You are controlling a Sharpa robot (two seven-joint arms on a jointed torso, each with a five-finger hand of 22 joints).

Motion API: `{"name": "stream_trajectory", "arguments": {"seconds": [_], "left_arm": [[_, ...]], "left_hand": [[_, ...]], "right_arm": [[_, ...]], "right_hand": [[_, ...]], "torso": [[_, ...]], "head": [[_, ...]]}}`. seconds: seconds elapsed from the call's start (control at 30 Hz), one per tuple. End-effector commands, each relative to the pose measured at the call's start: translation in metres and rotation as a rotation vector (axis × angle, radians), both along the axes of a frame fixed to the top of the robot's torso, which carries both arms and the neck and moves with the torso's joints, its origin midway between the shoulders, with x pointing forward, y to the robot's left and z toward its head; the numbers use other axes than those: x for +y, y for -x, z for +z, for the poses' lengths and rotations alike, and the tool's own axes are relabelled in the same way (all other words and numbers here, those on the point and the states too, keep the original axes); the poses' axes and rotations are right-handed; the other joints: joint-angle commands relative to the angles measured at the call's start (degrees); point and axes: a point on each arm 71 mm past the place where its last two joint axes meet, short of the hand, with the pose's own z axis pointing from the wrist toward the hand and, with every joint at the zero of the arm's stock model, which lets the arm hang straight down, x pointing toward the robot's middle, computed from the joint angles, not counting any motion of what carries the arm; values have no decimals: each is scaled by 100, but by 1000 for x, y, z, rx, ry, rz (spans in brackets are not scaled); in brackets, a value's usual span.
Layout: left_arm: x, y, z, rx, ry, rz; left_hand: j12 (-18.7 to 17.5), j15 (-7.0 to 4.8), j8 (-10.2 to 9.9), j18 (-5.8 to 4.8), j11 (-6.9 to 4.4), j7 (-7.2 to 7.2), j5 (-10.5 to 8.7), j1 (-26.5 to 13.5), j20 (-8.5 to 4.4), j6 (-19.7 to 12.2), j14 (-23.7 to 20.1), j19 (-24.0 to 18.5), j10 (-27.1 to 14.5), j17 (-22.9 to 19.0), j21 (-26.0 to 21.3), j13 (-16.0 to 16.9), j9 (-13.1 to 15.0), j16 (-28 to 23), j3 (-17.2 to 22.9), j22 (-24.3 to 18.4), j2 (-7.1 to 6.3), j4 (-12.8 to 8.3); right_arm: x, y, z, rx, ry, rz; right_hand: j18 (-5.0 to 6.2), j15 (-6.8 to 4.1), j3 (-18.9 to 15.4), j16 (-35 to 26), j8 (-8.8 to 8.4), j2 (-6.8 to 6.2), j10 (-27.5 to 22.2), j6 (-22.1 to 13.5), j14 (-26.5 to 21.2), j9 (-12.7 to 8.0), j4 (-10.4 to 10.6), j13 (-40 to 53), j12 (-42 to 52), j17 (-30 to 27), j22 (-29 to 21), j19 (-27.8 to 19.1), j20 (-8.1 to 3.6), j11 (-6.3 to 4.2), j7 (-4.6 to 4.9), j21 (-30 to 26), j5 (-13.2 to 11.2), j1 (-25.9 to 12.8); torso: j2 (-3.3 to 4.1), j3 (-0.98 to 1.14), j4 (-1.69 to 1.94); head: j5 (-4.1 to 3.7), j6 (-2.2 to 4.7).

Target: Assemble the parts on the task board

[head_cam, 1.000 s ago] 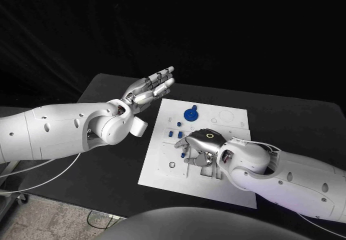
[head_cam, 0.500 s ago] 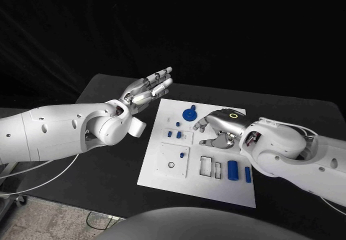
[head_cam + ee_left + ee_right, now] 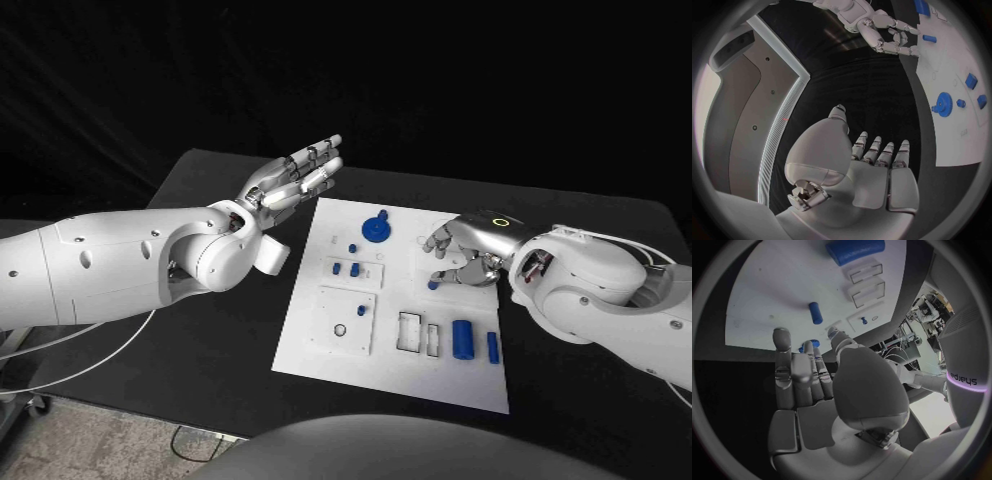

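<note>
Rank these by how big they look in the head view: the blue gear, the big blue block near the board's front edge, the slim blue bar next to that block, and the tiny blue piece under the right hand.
1. blue gear and big blue block: too alike to rank
2. slim blue bar
3. tiny blue piece below the right hand
</note>
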Motion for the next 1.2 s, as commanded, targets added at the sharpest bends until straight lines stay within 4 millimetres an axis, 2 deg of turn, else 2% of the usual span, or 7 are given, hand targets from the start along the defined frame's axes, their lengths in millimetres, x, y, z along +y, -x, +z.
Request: {"name": "stream_trajectory", "arguments": {"seconds": [0.03,0.43,0.53,0.67,0.93,1.2], "left_arm": [[-3,0,0,-2,13,-22],[-4,0,0,2,14,-28],[-4,0,0,3,13,-27],[-4,-1,-1,5,13,-29],[-6,-1,-1,8,14,-36],[-5,-1,-2,13,12,-36]], "left_hand": [[18,25,12,37,24,28,27,9,11,0,-14,15,4,6,20,5,7,34,-27,4,48,-5],[13,26,10,37,31,32,42,24,12,-12,-16,19,2,5,23,4,5,33,-32,13,54,-8],[13,27,9,36,35,34,48,30,12,-17,-16,22,1,6,24,4,4,33,-34,19,58,-9],[12,28,7,37,38,35,53,35,13,-22,-15,27,0,6,27,4,4,34,-36,31,62,-9],[16,34,7,37,47,38,64,53,14,-26,-12,37,-1,7,33,4,3,37,-40,48,77,-11],[21,42,7,36,58,44,83,77,15,-23,-9,43,0,8,36,5,4,39,-44,52,96,-14]], "right_arm": [[-6,-1,-6,30,47,-27],[-9,1,-24,65,55,-26],[-8,2,-27,72,55,-21],[-6,1,-31,77,52,-16],[-4,0,-39,79,38,-11],[-1,0,-42,73,12,-2]], "right_hand": [[48,5,-43,32,-16,21,-41,27,50,-15,35,-12,13,28,254,67,-4,1,4,61,-61,-6],[45,-4,-96,43,-19,1,-51,51,67,-31,79,-24,23,32,260,99,-13,-8,2,83,-140,-15],[44,-10,-88,44,-10,27,-24,84,74,-36,77,-26,45,28,261,114,-18,-15,-9,87,-123,34],[40,-19,-58,46,31,71,27,202,83,-33,53,-43,76,22,264,136,-28,-23,-37,90,49,144],[28,-24,98,79,107,137,106,447,108,-9,-32,-123,62,50,286,175,-41,-22,-67,141,539,354],[3,-67,254,176,184,182,325,665,184,32,-62,-193,63,159,338,268,-74,-74,-65,385,668,435]], "torso": [[5,-3,6],[9,2,7],[3,-3,3],[3,-4,3],[2,-1,9],[4,-5,8]], "head": [[-41,0],[2,0],[-5,0],[-16,0],[0,0],[-6,0]]}}
